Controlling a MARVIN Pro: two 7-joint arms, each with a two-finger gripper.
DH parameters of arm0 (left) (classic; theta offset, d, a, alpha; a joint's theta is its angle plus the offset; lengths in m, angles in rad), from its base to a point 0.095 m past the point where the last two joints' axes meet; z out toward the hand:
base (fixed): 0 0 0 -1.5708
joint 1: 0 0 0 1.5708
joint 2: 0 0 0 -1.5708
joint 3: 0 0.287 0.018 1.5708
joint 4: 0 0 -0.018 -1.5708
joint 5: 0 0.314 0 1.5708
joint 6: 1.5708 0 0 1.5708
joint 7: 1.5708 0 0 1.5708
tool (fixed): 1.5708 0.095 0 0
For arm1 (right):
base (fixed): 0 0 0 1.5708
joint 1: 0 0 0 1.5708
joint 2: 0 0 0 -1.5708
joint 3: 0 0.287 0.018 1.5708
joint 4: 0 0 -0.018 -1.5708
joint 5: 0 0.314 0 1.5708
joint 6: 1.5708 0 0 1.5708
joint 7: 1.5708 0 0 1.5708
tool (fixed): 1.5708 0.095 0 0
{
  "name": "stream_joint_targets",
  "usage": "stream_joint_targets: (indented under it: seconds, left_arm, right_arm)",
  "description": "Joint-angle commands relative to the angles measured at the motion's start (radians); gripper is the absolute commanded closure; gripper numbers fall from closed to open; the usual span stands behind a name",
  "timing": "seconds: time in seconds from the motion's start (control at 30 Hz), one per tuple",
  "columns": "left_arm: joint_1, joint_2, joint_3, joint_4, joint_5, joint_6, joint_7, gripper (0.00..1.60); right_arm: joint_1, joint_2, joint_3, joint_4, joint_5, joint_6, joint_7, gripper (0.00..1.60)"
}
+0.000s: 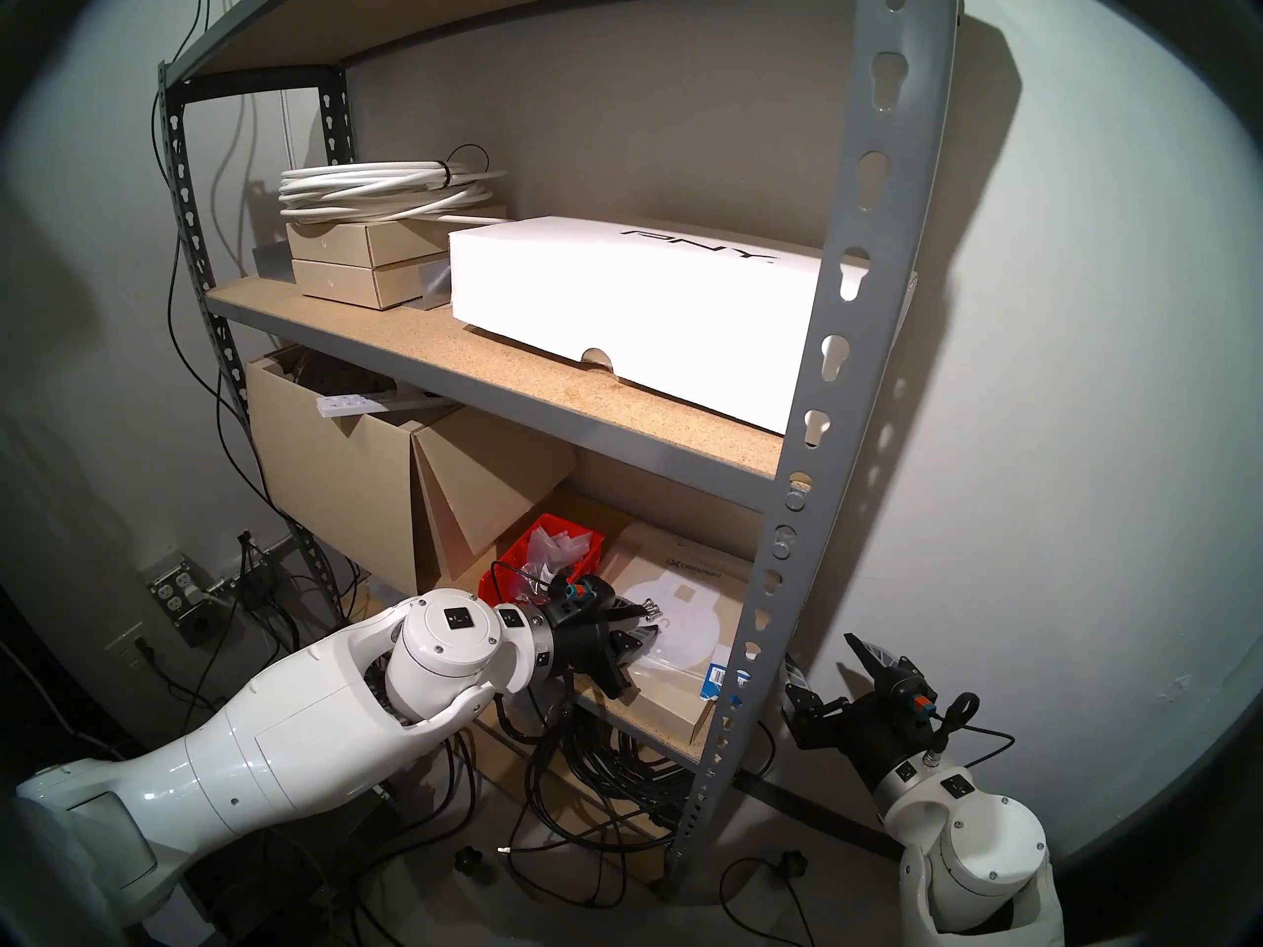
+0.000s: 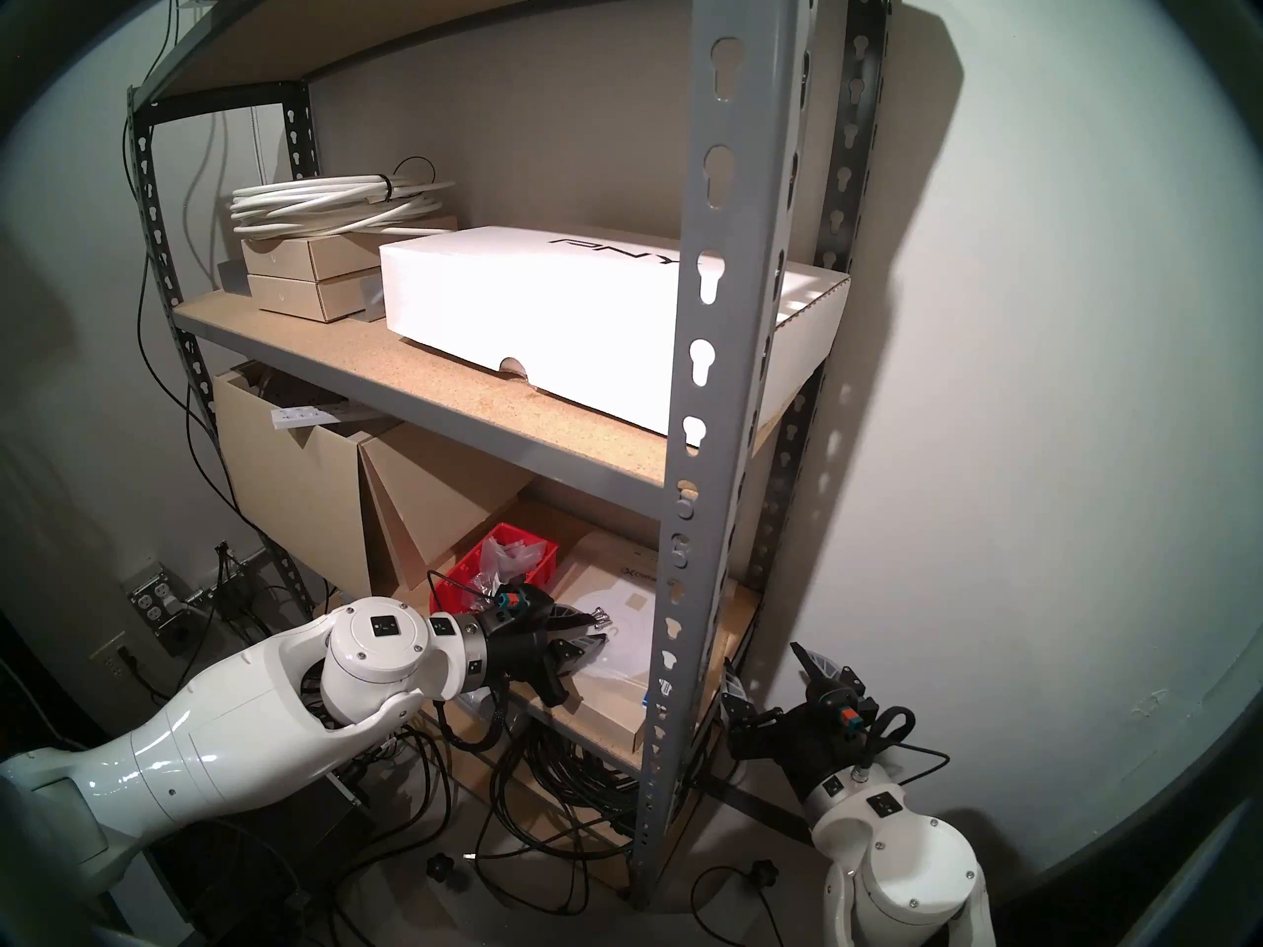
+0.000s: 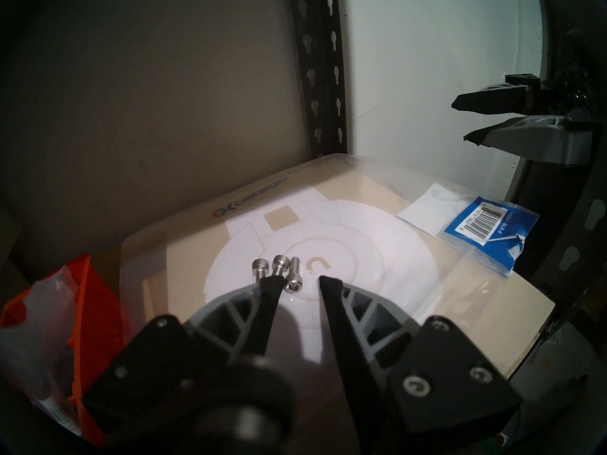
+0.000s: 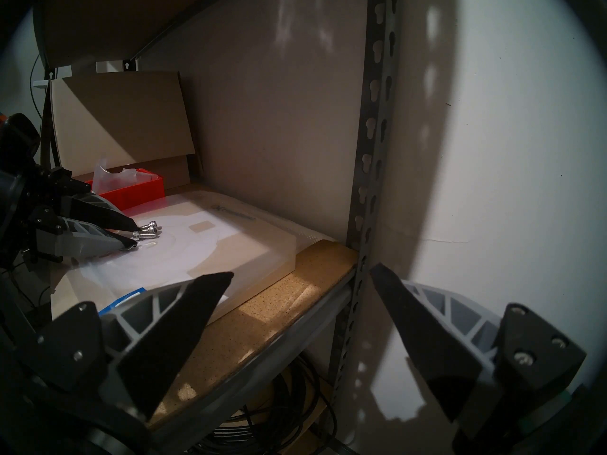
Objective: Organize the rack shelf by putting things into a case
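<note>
Your left pincer [image 3: 298,282] sits low in the centre of the left wrist view, fingers parted with nothing between them, tips at the three screws [image 3: 277,269] lying side by side on the bagged flat box [image 3: 427,300]. One tip already overlaps the middle screw, so the gap looks aimed at the rightmost one. The red case [image 3: 82,300] waits at lower left, just beside the box, a short carry away. Your right pincer [image 4: 300,280] hangs spread and empty outside the rack shelf [image 1: 847,351], at lower right of the head view, probably to stay clear.
</note>
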Motion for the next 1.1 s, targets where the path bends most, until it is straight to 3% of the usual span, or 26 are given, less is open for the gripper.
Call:
stream_joint_targets:
  seconds: [0.0, 0.77, 1.07]
  left_arm:
    - [-0.011, -0.011, -0.002, 0.001, 0.004, 0.001, 0.002, 0.84]
    - [0.001, 0.001, -0.011, -0.015, 0.001, -0.004, 0.006, 0.99]
    - [0.023, 0.047, -0.030, -0.067, -0.022, -0.010, 0.014, 0.93]
  right_arm:
    - [0.006, 0.001, 0.000, -0.021, 0.000, -0.006, -0.001, 0.00]
    - [0.006, -0.001, 0.001, -0.021, -0.001, -0.006, 0.001, 0.00]
    - [0.006, -0.002, 0.002, -0.021, -0.002, -0.006, 0.002, 0.00]
